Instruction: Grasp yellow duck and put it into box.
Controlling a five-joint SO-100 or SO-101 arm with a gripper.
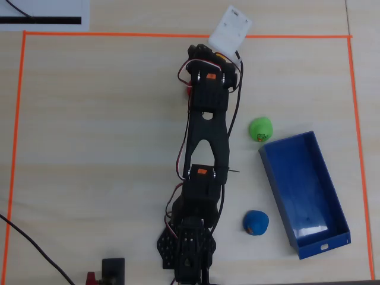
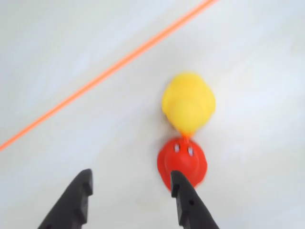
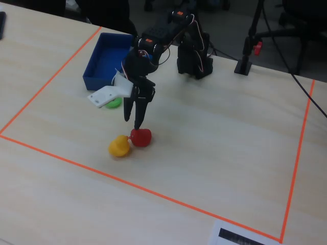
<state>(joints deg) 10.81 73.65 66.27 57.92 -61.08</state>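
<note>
The yellow duck point(image 2: 188, 102) sits on the pale table, touching a red duck point(image 2: 182, 162) just in front of it in the wrist view. My gripper point(image 2: 130, 177) is open and empty. Its right fingertip point(image 2: 175, 177) is at the red duck's left edge, with the yellow duck further ahead to the right. In the fixed view the gripper point(image 3: 132, 121) points down just above the red duck point(image 3: 141, 137), and the yellow duck point(image 3: 119, 146) lies to its lower left. The blue box point(image 1: 303, 184) stands empty at the right in the overhead view, where the arm hides the yellow duck.
A green duck point(image 1: 260, 129) lies by the box's near corner and a blue duck point(image 1: 256, 222) beside its long wall. Orange tape point(image 2: 109, 69) marks the work area just beyond the ducks. The white wrist camera mount point(image 3: 107, 94) juts out beside the gripper.
</note>
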